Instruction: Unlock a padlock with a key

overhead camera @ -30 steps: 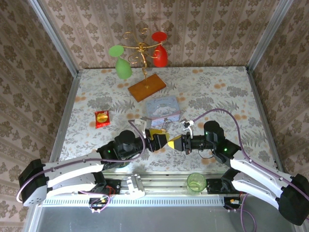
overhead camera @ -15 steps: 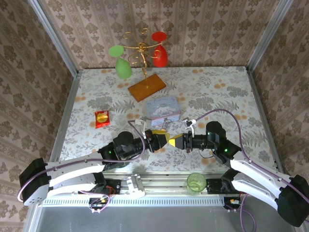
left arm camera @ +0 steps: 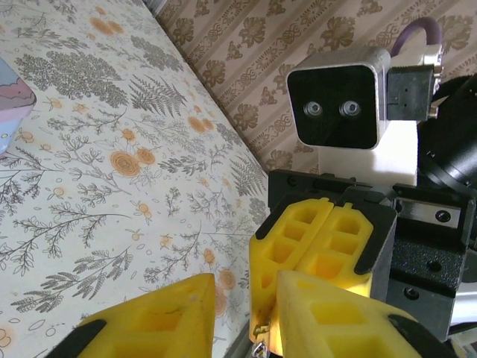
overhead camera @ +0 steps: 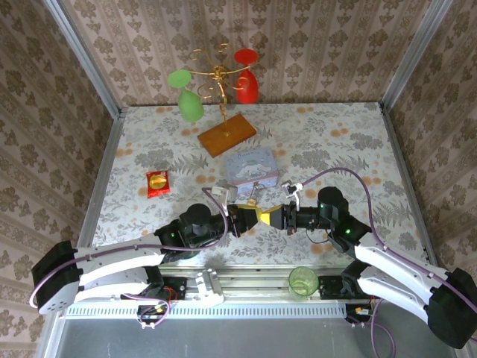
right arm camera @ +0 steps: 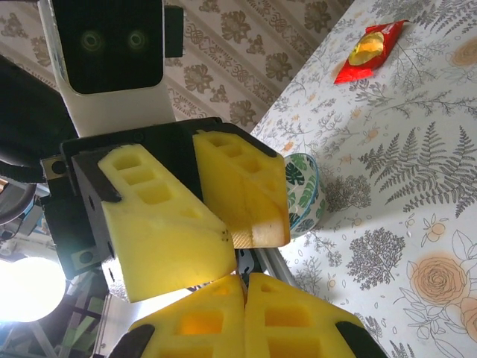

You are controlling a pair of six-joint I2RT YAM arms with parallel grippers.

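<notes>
STATE: right pincer [right arm camera: 244, 298] closed, tip-to-tip with left pincer [left arm camera: 240, 289], whose jaws stand narrowly apart, grip unconfirmed | LOCATION: small silvery part [left arm camera: 257, 347] at the tip junction, above the surface [overhead camera: 335, 142]; padlock or key, indeterminate | RISK: part drops if the right pincer releases before the left clamps.
</notes>
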